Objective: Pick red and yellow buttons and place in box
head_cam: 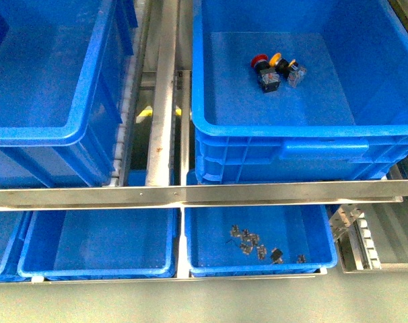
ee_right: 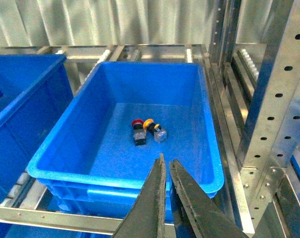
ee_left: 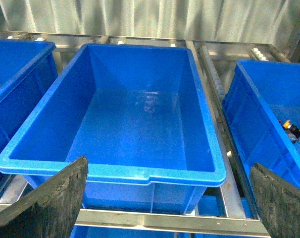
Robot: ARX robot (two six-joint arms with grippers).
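Red push-button [head_cam: 260, 62] and yellow push-button [head_cam: 277, 60] touching in deep blue bin [head_cam: 271, 128] at upper right, left gripper [ee_left: 165, 198] spread wide, right gripper [ee_right: 168, 171] nearly closed, empty.

Industrial parts store or factory picking station.

Metal flow racking [head_cam: 190, 195] carries rows of blue plastic bins [head_cam: 49, 128] on two levels, with roller tracks [ee_left: 217, 84] running between them. A perforated steel upright [ee_right: 274, 109] frames the shelving, and corrugated metal sheeting [ee_left: 140, 20] lines the rear wall. Stock is industrial hardware: push-button switches [head_cam: 275, 70] in an upper bin, small loose components [head_cam: 254, 245] in a lower tray [head_cam: 258, 269].
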